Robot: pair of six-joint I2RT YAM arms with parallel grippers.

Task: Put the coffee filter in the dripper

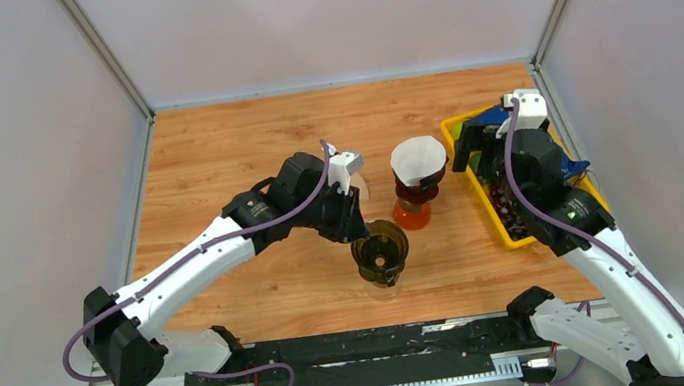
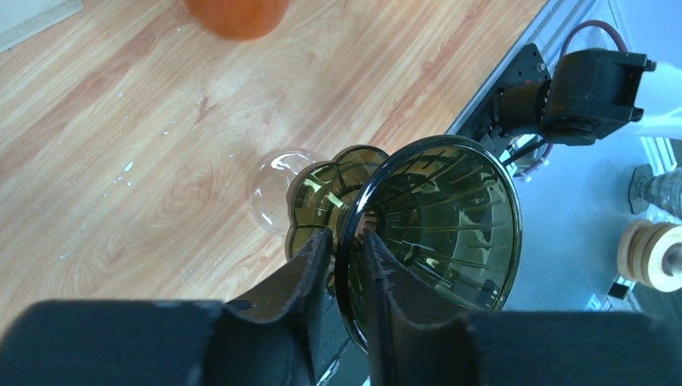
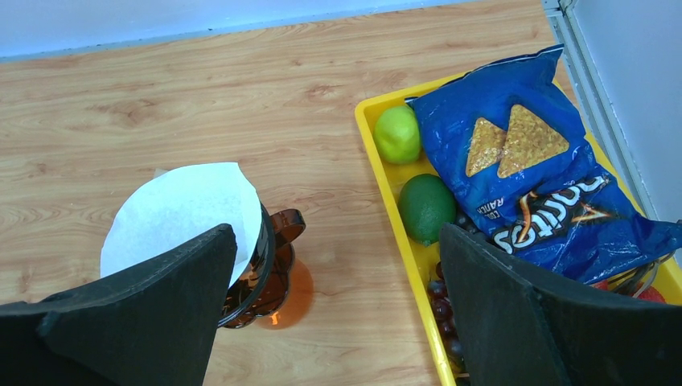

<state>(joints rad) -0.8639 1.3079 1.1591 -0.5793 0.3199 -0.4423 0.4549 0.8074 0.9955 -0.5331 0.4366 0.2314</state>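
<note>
Jaws: left gripper (image 2: 346, 241) straddles dripper (image 2: 450, 217) rim, hold unclear; right gripper (image 3: 335, 241) spread wide. Likely positioning dripper; next, pinch filter (image 3: 177, 209) lower left.

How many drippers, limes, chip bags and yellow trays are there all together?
Drippers: 2
Limes: 2
Chip bags: 1
Yellow trays: 1
Total: 6
</note>
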